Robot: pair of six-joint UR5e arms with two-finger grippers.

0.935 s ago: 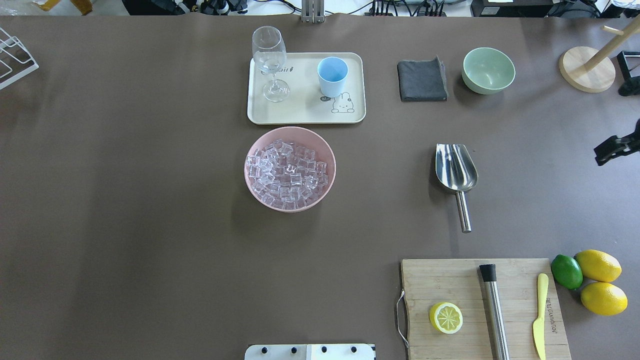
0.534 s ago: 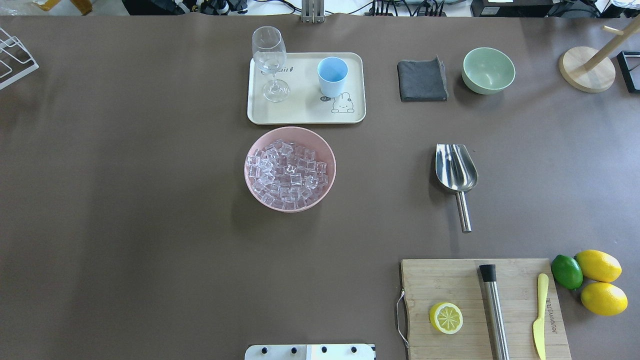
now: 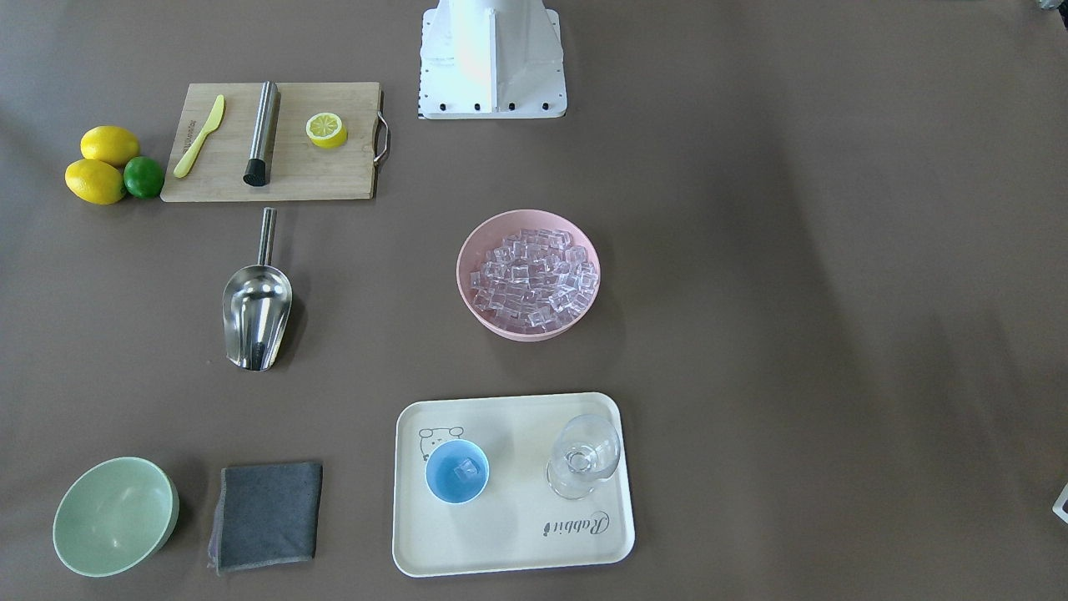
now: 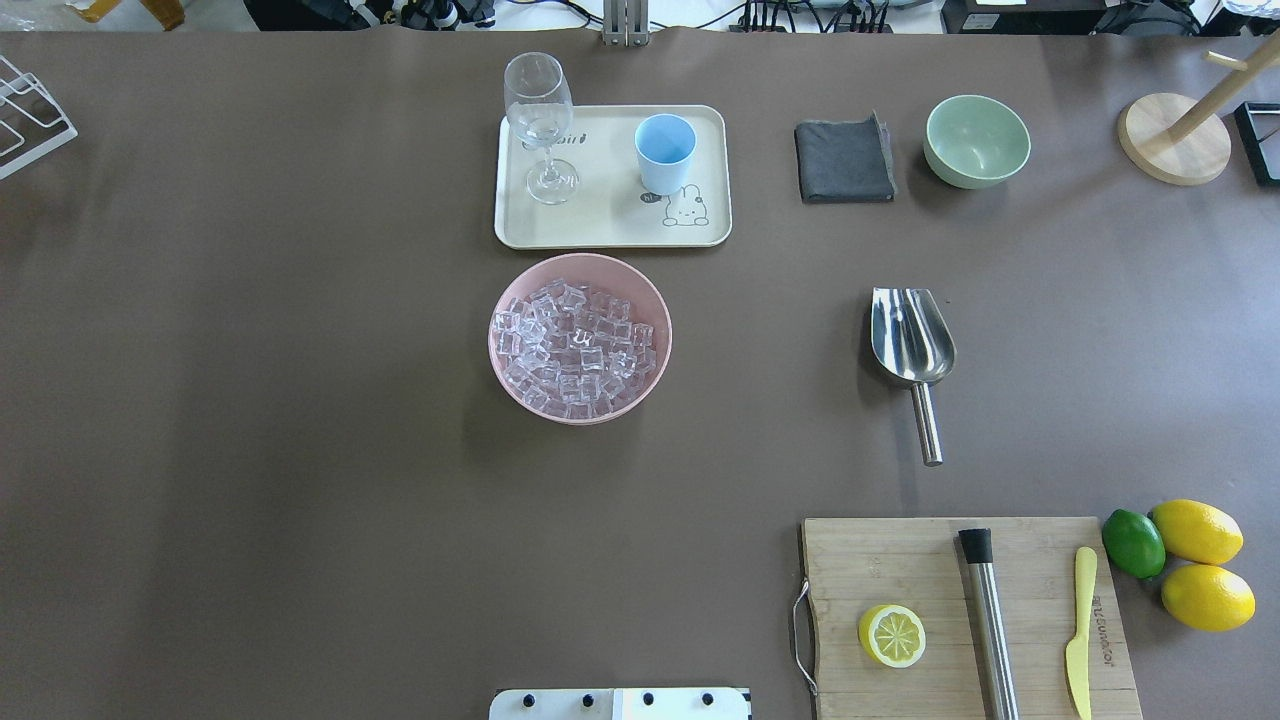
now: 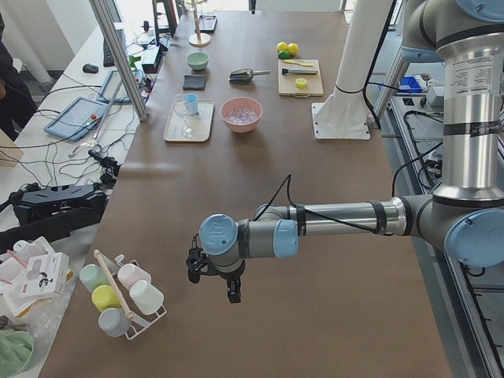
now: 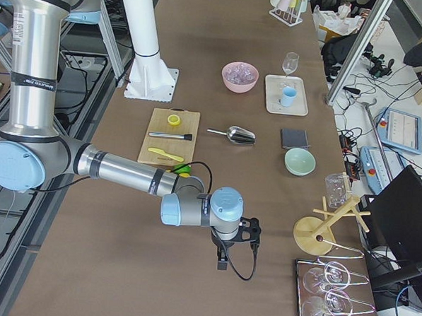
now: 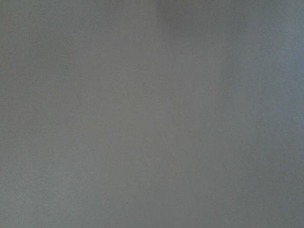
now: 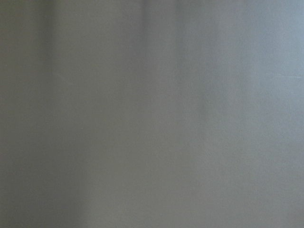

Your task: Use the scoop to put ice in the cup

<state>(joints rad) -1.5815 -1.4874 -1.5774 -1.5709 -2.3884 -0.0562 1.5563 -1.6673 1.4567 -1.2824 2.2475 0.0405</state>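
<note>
tabletop (image 4: 250, 400), scoop (image 4: 910, 335) untouched, both arms (image 5: 339, 216) outstretched

Overhead and front cameras look down from opposite sides, sharing the pink bowl (image 4: 580, 264); side cameras look along the table (image 4: 250, 400).

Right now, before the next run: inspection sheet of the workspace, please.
Surface: brown table cover, no spills seen.
Job's things: scoop lies empty on the cover, ungripped; ice heaped in pink bowl; cup upright on tray, apparently one cube inside.
Clutter: wine glass, grey cloth, green bowl, cutting board with lemon half, steel cylinder, knife; two lemons, lime.
Grippers: left pincer and right pincer hang low at opposite table ends; open or shut cannot tell.
Cables: black cable loops at each wrist.
Surroundings: mug tree, wire rack, side benches with gear.
</note>
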